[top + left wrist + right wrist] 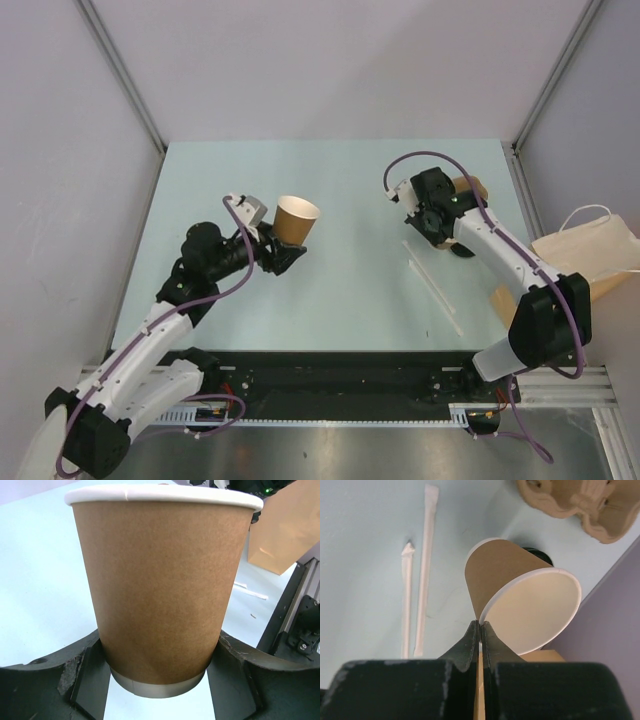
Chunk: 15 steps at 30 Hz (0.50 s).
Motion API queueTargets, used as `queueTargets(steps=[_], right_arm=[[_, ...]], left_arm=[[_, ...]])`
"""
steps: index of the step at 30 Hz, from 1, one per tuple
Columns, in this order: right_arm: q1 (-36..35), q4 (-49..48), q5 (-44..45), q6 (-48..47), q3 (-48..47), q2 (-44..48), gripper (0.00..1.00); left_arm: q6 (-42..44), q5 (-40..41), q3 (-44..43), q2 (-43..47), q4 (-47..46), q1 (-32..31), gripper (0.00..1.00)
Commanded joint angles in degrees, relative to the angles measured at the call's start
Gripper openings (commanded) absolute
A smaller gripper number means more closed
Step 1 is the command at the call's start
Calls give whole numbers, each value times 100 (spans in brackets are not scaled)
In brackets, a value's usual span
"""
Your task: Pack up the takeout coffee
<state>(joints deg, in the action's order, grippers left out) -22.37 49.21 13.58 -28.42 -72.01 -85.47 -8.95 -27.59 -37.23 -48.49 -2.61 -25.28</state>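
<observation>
My left gripper is shut on the lower wall of a kraft-brown paper cup, which is open-topped with no lid; the cup fills the left wrist view between the fingers. My right gripper is shut on the rim of a second lidless brown cup, tilted on its side in the right wrist view, with the pinch at its white rim. A black lid lies on the table behind that cup. The other lid is not in view.
A brown paper bag with white handles lies at the right table edge. The cardboard cup carrier lies near the right arm. Two paper-wrapped straws lie mid-right, also in the right wrist view.
</observation>
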Motion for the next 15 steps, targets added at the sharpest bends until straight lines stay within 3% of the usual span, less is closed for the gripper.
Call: queueTargets(steps=[1, 7, 15], right_arm=[[197, -605, 557, -154, -111, 259, 0], [769, -544, -48, -67, -507, 92, 0], [813, -1124, -662, -49, -1577, -205, 0]], left_arm=[[-239, 9, -3, 129, -336, 102, 56], [-247, 0, -38, 77, -459, 146, 57], [-327, -44, 32, 103, -539, 207, 57]])
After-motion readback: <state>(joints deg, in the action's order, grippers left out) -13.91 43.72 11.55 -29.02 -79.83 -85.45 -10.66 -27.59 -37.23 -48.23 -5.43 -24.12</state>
